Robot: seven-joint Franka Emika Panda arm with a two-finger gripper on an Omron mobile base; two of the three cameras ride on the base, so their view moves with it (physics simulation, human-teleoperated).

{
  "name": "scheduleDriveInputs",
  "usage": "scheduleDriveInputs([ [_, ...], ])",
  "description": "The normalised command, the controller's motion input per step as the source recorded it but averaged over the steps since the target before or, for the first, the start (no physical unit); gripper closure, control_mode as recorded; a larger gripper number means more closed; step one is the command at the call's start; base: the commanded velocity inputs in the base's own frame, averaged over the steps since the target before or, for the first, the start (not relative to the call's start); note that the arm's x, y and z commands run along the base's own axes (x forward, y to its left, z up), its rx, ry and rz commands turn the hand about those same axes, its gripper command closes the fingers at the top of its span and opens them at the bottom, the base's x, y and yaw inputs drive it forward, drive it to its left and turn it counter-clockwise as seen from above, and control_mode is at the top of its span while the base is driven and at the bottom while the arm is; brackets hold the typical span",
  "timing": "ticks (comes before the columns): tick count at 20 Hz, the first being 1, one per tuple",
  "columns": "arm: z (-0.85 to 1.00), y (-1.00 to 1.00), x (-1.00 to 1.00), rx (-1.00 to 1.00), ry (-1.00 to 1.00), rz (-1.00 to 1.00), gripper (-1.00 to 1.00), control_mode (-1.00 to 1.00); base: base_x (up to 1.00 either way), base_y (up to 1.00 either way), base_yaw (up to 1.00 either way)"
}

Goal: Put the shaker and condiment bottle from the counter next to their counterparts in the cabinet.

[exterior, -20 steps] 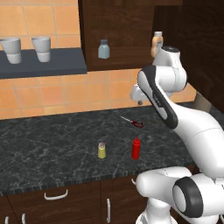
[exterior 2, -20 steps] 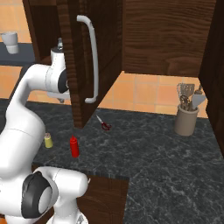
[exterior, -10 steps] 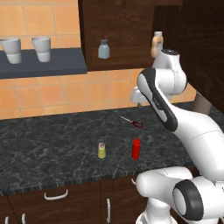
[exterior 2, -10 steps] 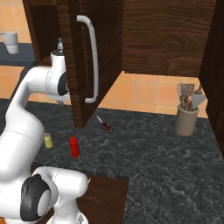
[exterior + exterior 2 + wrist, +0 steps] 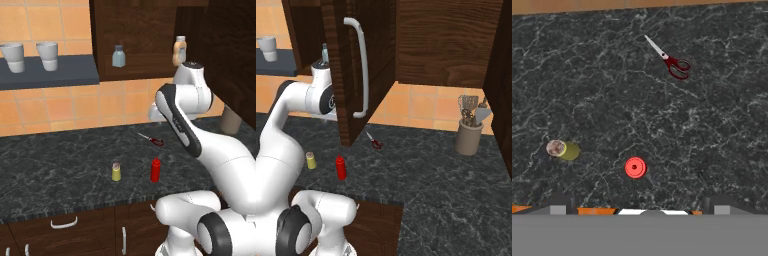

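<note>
The yellow-green shaker [image 5: 116, 172] and the red condiment bottle [image 5: 156, 170] stand upright and side by side on the dark marbled counter [image 5: 55, 170], near its front edge. High above them hovers my gripper [image 5: 639, 210], looking straight down on the shaker [image 5: 563, 149] and the bottle [image 5: 635, 167]. Its fingertips sit far apart with nothing between them. In the open cabinet [image 5: 142, 35] stand the grey-blue shaker [image 5: 118, 56] and the tan bottle [image 5: 179, 50]. The cabinet door [image 5: 356, 65] hangs open just beside my arm.
Red-handled scissors [image 5: 152, 139] lie on the counter behind the bottle. A utensil holder [image 5: 468, 131] stands at the right by the wall. Two white cups [image 5: 48, 55] sit on the dark grey wall shelf [image 5: 55, 75] at the left.
The arm has shifted only slightly. The shaker, the red bottle and the scissors stay where they were.
</note>
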Motion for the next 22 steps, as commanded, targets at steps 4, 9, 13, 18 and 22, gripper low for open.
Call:
scheduleDriveInputs([
  [4, -0.06, 0.00, 0.00, 0.00, 0.00, -0.15, -1.00, -1.00, 0.00, 0.00, 0.00],
  [9, -0.13, 0.04, -0.02, 0.00, 0.00, -0.16, -1.00, -1.00, 0.00, 0.00, 0.00],
  [13, -0.17, 0.18, -0.05, 0.00, 0.00, -0.17, -1.00, -1.00, 0.00, 0.00, 0.00],
  [18, -0.21, 0.24, -0.10, 0.00, -0.05, -0.18, -1.00, -1.00, 0.00, 0.00, 0.00],
  [22, -0.20, 0.26, -0.13, -0.01, -0.06, -0.20, -1.00, -1.00, 0.00, 0.00, 0.00],
])
